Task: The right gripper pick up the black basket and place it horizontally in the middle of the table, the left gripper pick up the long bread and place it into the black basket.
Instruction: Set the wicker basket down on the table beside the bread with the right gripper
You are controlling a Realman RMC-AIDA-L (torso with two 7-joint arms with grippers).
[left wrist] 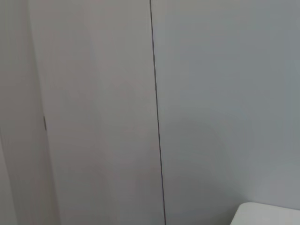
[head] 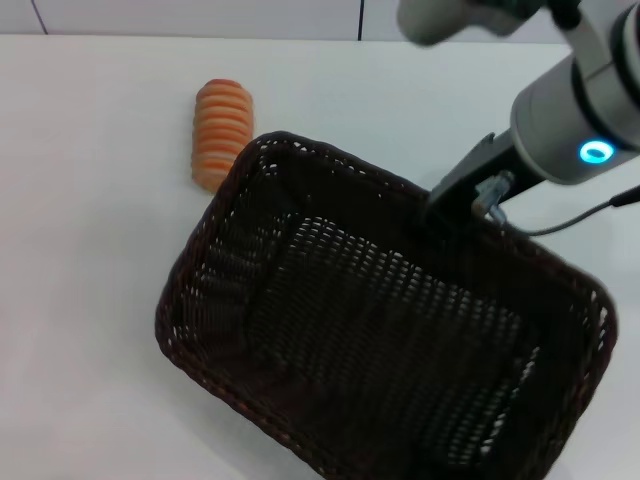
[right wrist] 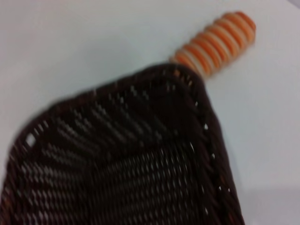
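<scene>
The long bread point(head: 221, 133) lies on the table point(head: 80, 250), untouched, at the far left corner of the black basket point(head: 380, 340). The basket sits askew, not yet horizontal. The right end effector point(head: 455, 205) is at its far rim; whether it grips, I cannot tell. The left end effector is out of sight.

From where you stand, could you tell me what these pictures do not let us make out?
- Right gripper: in the head view its fingertips are lost against the dark rim of the black basket, so its grip cannot be judged.
- Left gripper: in no view; the left wrist view shows only a wall.
- Long bread: its near end is hidden behind the basket's corner in the head and right wrist views.
- Basket: cut off by the bottom edge of the head view.
</scene>
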